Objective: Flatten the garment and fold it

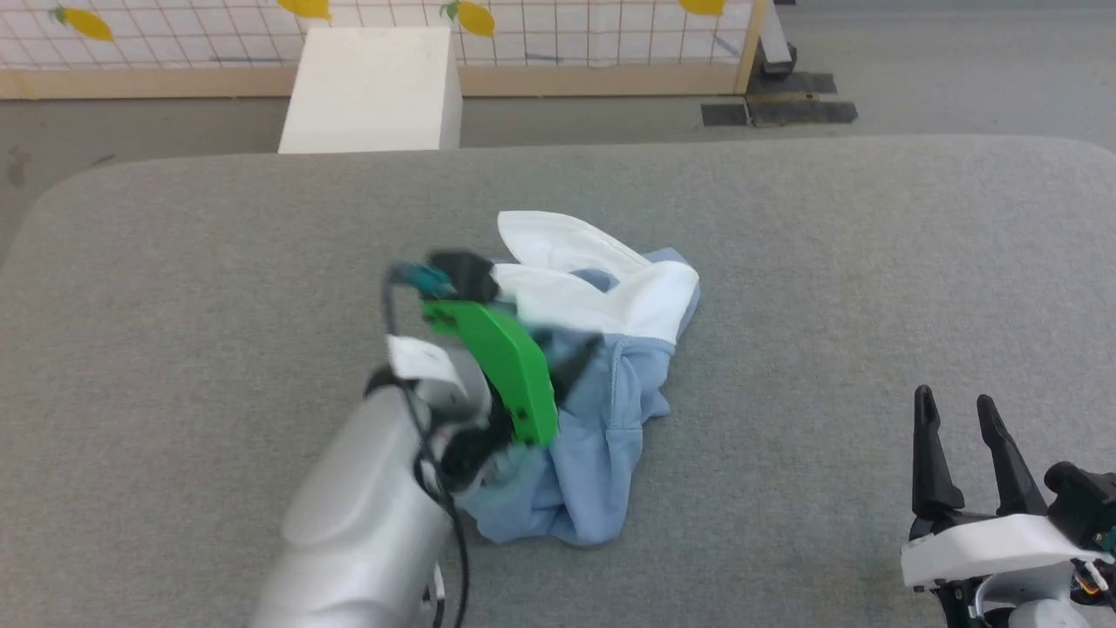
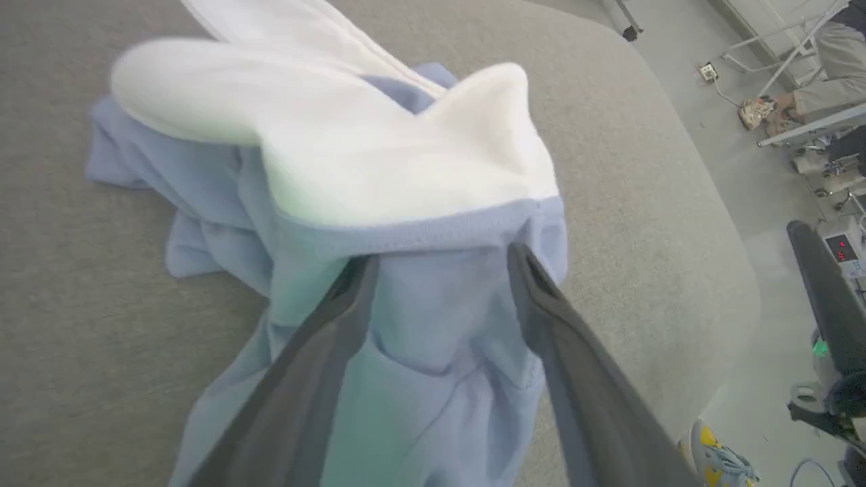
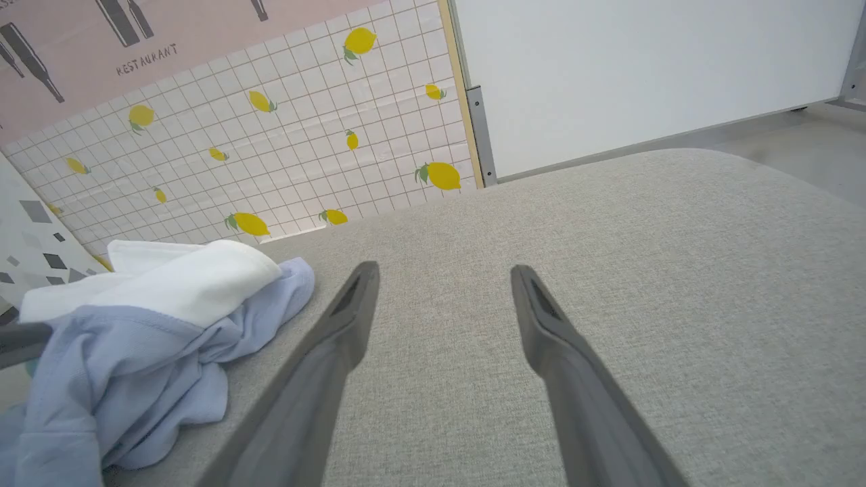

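Note:
The garment (image 1: pixel 610 419) is a light blue shirt lying crumpled in a heap at the middle of the grey padded table (image 1: pixel 828 262), its white collar (image 1: pixel 602 288) folded out on the far side. My left gripper (image 1: pixel 558 358) is well above the heap, blurred in the head view. In the left wrist view the left gripper (image 2: pixel 443 253) is open, its fingers spread over the blue cloth (image 2: pixel 203 176) just below the collar and gripping nothing. My right gripper (image 1: pixel 955 399) stands open at the near right, off the garment (image 3: pixel 135 352), and the right gripper (image 3: pixel 443 270) has bare table between its fingers.
A white box (image 1: pixel 370 87) stands on the floor beyond the table's far edge, before a tiled wall with lemon prints (image 3: pixel 270 149). In the left wrist view a person (image 2: pixel 832 61) sits far off past the table's rounded edge, and a shoe (image 2: pixel 717 460) is near that edge.

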Robot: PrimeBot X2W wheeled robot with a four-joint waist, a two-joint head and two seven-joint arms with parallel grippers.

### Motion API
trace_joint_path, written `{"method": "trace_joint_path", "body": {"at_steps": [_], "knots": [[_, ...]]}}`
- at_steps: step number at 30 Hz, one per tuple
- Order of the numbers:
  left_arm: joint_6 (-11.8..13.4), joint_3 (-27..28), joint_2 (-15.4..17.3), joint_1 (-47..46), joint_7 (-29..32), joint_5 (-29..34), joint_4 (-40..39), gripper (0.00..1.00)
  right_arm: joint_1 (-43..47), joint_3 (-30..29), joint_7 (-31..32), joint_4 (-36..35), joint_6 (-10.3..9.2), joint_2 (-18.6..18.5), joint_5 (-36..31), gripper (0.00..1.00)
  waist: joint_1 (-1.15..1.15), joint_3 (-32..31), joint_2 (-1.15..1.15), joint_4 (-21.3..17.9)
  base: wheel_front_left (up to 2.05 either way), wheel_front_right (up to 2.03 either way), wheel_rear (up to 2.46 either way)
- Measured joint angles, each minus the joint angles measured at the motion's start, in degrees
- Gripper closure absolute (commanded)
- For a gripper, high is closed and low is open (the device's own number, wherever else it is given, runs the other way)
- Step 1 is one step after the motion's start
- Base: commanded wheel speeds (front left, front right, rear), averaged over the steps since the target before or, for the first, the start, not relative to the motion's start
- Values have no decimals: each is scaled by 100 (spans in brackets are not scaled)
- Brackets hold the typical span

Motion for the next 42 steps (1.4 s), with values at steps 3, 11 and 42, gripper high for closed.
{"method": "trace_joint_path", "body": {"at_steps": [3, 11, 42], "knots": [[101, 464, 63, -94, -515, -137, -483, 0, 44, -8, 1, -4, 0, -1, 10, 0, 0, -83, 0, 95, 0, 0, 0], [300, 1102, 870, 399, -2833, 793, -1250, 0, 83, 189, 85, 79, 0, -1, 58, 0, 0, -285, 0, 420, 0, 0, 0], [937, 1084, 840, 2291, -4067, 1751, -1883, 0, -1148, 1976, 3726, -154, 0, -1, -411, 100, 0, 271, 0, 1013, 0, 0, 0]]}}
